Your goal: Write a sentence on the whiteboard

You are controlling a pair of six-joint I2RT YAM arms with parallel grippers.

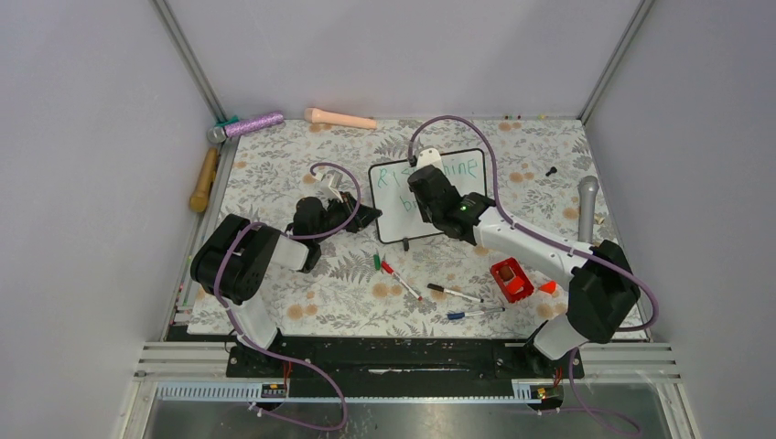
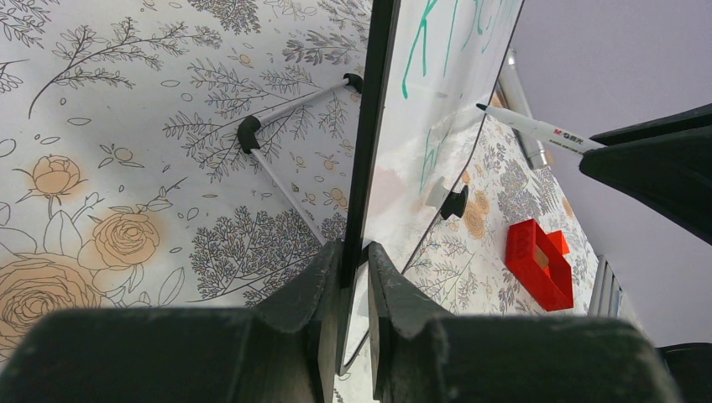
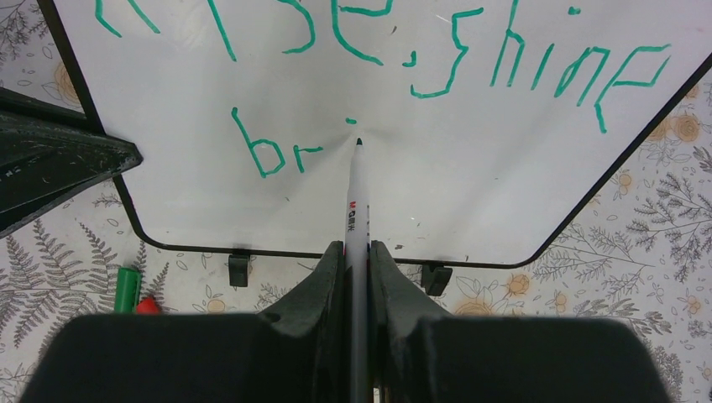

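Indoors, on floral tablecloth (image 1: 274,174), left pincer (image 2: 356,260) clamps whiteboard (image 3: 470,159), right pincer (image 3: 357,252) clamps pen (image 3: 356,193).

Board face: right gripper (image 3: 357,256) and its pen (image 3: 356,193) stand before the whiteboard (image 1: 393,215).
Board left edge: left gripper (image 2: 354,252) clamped on.
Near side: loose pens (image 1: 455,293), red box (image 1: 511,279).
Far side: wire stand legs, two sticks.

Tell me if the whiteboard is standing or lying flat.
Standing: the whiteboard is up on edge, a wire stand behind it, the left gripper clamped on its frame.
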